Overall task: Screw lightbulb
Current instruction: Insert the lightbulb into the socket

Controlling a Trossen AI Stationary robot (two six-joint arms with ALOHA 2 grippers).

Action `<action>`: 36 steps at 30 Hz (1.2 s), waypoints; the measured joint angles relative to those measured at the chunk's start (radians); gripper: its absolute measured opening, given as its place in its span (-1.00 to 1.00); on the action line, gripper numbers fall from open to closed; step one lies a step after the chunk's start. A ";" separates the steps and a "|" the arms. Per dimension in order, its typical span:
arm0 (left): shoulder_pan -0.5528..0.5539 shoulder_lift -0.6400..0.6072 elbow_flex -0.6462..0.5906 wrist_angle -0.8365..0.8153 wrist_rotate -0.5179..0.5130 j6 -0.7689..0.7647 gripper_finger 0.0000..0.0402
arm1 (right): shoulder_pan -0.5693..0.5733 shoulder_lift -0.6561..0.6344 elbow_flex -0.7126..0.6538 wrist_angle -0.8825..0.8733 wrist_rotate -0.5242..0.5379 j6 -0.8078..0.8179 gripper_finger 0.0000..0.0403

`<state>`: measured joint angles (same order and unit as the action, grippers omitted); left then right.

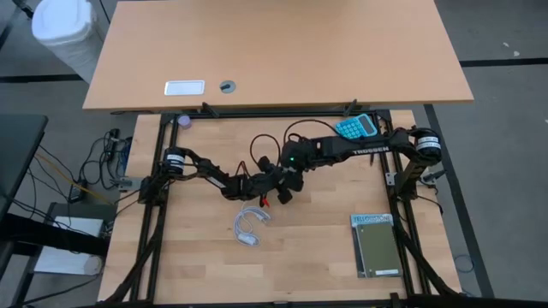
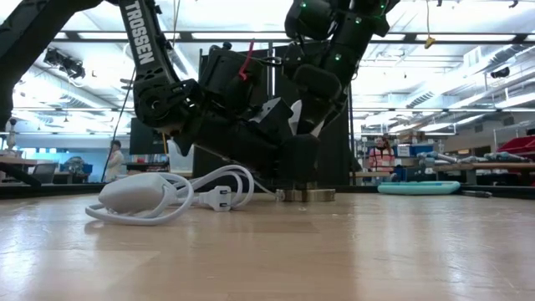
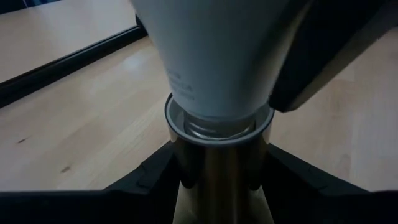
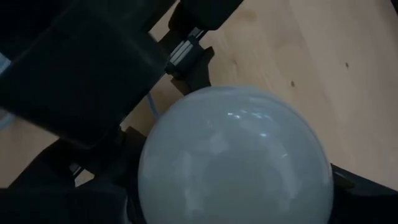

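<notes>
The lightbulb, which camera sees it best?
The right wrist view: the lightbulb fills it. The left wrist view shows its neck entering the socket. The arms hide it in the high view and mostly in the low view.

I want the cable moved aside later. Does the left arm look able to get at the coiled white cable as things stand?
Probably not right away: the left gripper is shut on the socket under the lightbulb. The coiled white cable itself lies uncovered close by.

Teal calculator [image 1: 356, 127], coiled white cable [image 1: 251, 225], notebook [image 1: 376, 245]
</notes>
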<state>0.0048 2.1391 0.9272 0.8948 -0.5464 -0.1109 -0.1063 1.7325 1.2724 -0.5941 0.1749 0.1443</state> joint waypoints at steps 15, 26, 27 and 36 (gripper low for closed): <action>-0.002 -0.001 0.000 -0.008 -0.020 -0.007 -0.03 | 0.015 0.039 0.000 0.067 0.062 0.255 0.29; -0.002 -0.002 0.000 -0.011 -0.022 -0.012 -0.03 | 0.060 0.042 0.000 0.035 0.156 0.388 0.29; -0.002 -0.002 0.000 -0.011 -0.022 -0.015 -0.03 | 0.064 0.044 0.001 0.032 0.165 0.393 0.29; -0.002 -0.002 0.000 -0.011 -0.026 -0.027 -0.03 | 0.076 0.047 0.001 0.027 0.210 0.447 0.29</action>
<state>0.0029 2.1372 0.9276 0.8835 -0.5724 -0.1383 -0.0299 1.7794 1.2732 -0.5676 0.3851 0.5914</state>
